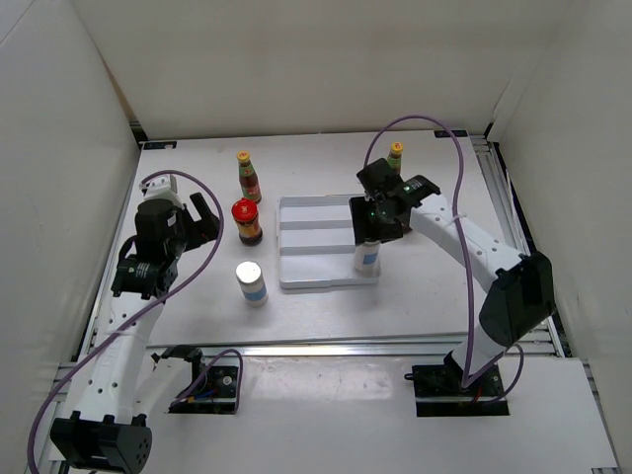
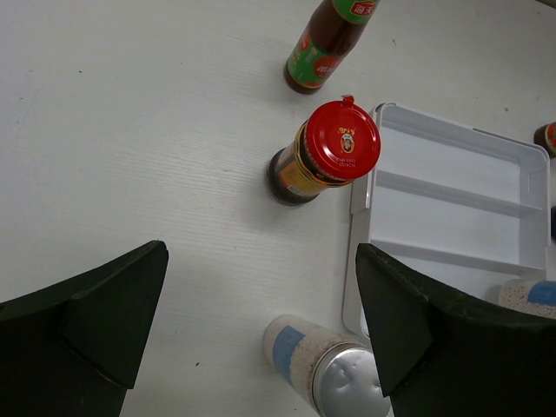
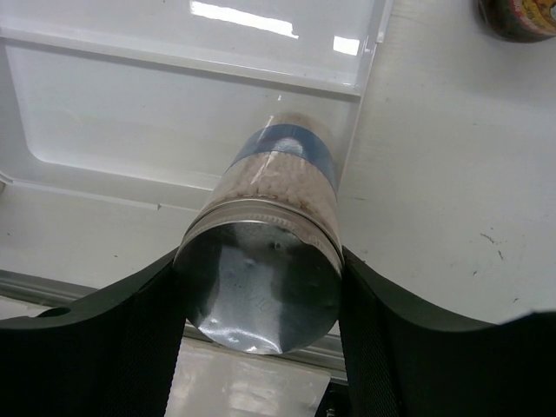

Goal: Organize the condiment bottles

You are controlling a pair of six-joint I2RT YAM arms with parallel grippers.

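Shaker [image 3: 282,174] clamped near its top in right claw [image 3: 259,291], upright at tray [image 1: 316,259] near-right corner. Left claw [image 2: 261,287] spread wide, empty, above tabletop [image 2: 130,130]. Likely light, rigid, smooth-sided; best gripped across body.

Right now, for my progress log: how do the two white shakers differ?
Grip: the held shaker is clamped in the right gripper; the free shaker stands untouched. Place: the held shaker is at the tray's near right corner; the free shaker is on the table, left of the tray. Both are white, silver-topped, blue-labelled.
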